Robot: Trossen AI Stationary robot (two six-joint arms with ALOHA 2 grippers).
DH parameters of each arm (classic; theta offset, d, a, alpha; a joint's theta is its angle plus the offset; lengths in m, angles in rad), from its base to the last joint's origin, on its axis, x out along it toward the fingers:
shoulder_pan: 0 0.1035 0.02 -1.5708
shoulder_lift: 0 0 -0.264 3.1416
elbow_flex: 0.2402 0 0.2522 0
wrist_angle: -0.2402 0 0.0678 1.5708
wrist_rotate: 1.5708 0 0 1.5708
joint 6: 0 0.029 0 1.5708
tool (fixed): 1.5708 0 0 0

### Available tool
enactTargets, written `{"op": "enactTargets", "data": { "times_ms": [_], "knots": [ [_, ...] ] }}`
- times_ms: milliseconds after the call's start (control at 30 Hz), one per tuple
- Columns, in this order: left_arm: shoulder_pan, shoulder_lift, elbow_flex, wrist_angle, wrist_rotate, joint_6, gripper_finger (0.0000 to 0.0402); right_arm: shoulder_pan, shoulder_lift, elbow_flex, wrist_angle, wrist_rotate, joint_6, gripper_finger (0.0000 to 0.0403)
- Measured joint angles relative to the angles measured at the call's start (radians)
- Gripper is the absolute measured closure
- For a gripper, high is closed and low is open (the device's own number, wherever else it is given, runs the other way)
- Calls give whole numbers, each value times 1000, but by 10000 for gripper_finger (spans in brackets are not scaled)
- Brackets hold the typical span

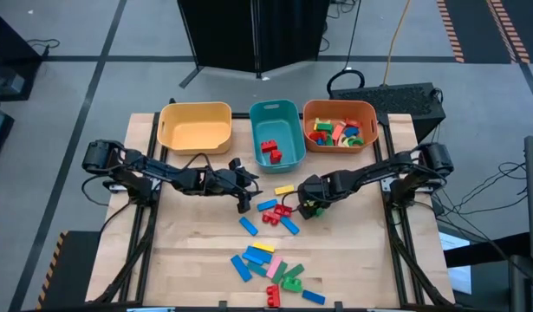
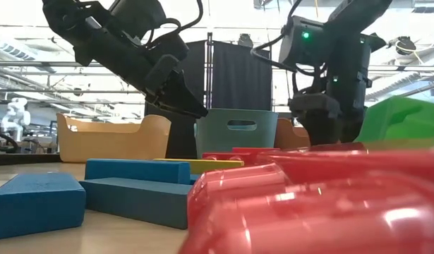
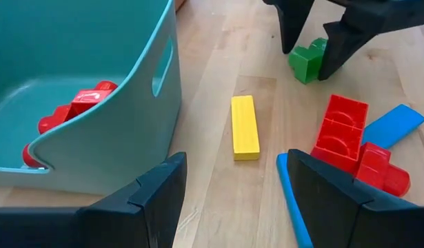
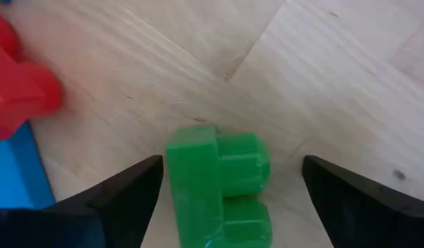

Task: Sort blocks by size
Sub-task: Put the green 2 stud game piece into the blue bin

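Blocks lie loose on the wooden table: a yellow bar [image 1: 284, 190], blue bars [image 1: 267, 206], two red blocks [image 1: 274, 216] in the middle, and a mixed heap [image 1: 270, 269] near the front edge. My right gripper [image 1: 311, 208] points down, open, its fingers either side of a small green block [image 4: 218, 179] that sits on the table; they stand apart from it. My left gripper [image 1: 246, 198] hangs open above the table beside the teal bin [image 3: 94, 103], facing the yellow bar [image 3: 244, 127].
Three bins stand along the far edge: yellow [image 1: 195, 126], teal [image 1: 275, 130] with red blocks [image 1: 270, 152] in it, and orange [image 1: 340, 126] with several mixed blocks. Bare wood lies at the table's near left. Black rails run along both side edges.
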Motion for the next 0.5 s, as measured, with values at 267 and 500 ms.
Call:
{"op": "enactTargets", "data": {
  "times_ms": [267, 500],
  "knots": [
    [0, 0, 0, -6, 0, 0, 160, 15, 8, -1, -27, 6, 0, 123],
    [0, 0, 0, -7, 0, 0, 160, 23, 5, -3, -48, 14, 0, 214]
  ]
}}
